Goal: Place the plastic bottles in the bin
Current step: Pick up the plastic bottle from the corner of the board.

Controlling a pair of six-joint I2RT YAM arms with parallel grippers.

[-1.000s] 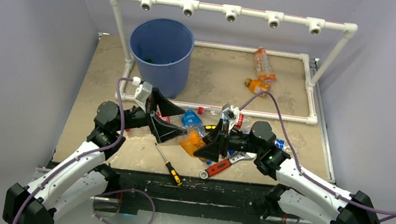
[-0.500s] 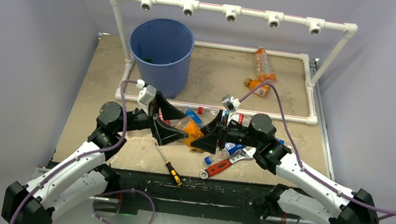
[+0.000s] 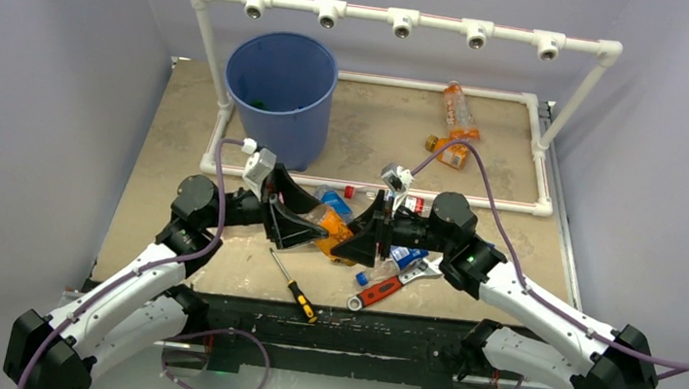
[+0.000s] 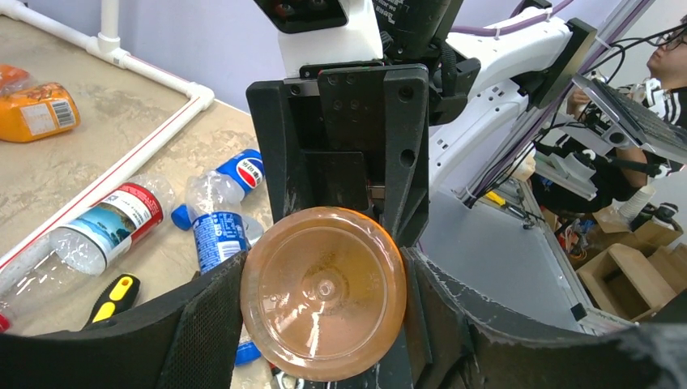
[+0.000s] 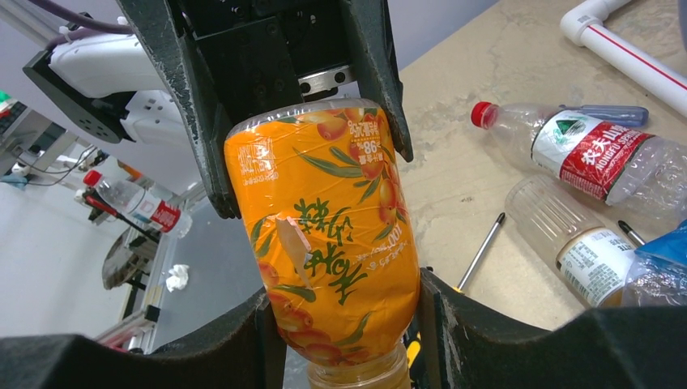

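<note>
The overhead camera is looking down from 6 o'clock; both wrist cameras are facing each other closely, sharing the orange bottle (image 5: 324, 243).

Bin (image 3: 279, 94) back left, two bottles (image 3: 461, 110) back right, wrench (image 3: 387, 285) before bottle pile (image 3: 330, 203)

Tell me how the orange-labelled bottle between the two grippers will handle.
The orange bottle is probably light: seen through its translucent base, it looks empty. Its wall looks thin, so it may dent in the right gripper. Round and glossy-labelled, it could slip, or roll if released.
</note>
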